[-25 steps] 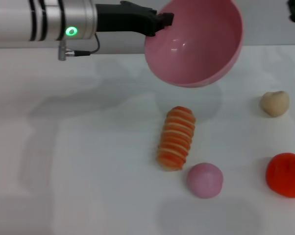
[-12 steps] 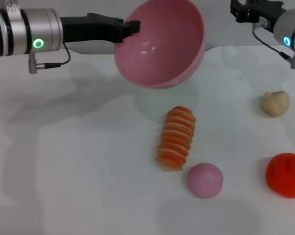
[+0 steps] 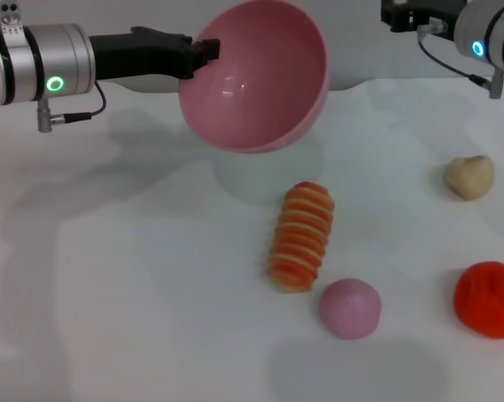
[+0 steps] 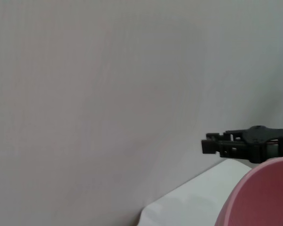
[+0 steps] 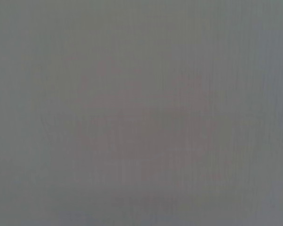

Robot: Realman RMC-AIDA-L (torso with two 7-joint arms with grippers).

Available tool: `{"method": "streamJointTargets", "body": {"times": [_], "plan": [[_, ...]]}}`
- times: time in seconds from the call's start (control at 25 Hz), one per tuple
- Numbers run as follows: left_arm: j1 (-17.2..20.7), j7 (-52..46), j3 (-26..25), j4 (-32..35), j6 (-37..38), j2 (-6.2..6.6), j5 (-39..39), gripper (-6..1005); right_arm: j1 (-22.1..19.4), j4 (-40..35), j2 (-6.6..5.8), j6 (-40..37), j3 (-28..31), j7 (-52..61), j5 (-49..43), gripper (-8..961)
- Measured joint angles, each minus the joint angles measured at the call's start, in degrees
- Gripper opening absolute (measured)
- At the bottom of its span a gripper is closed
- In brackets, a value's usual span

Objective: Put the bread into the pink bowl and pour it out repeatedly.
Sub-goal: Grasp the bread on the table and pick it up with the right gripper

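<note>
The pink bowl [image 3: 256, 79] hangs in the air at the back, tipped so its empty inside faces forward. My left gripper [image 3: 203, 52] is shut on the bowl's left rim. The bread [image 3: 301, 235], orange-red and cream striped, lies on the white table in front of the bowl and a little to its right. A part of the bowl [image 4: 263, 197] shows in the left wrist view, with my right gripper [image 4: 209, 143] farther off. My right gripper [image 3: 396, 14] is high at the back right, clear of everything. The right wrist view shows only blank grey.
A pink ball [image 3: 350, 307] lies just in front of the bread's near end, to its right. A beige lump [image 3: 469, 177] sits at the right. A red-orange object [image 3: 489, 298] lies at the front right edge. The white table [image 3: 135, 285] spans the view.
My left arm has carried the bowl leftward and slightly lower. My right arm has come into view at the back right. The bread has not moved.
</note>
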Motion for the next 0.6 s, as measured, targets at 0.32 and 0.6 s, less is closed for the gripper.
{"method": "streamJointTargets", "body": {"times": [0.32,0.6], "plan": [[0.3,0.6,0.0,-0.6,-1.6,1.69,0.7,50,2.2,0.7,2.69,27.4,22.2,-38.8,23.1,385],[1.7,-0.3,0.1,-1.0,-1.4,2.59,2.4,50,5.3,0.1,2.58,43.3,24.5,-40.0,21.7,386]]}}
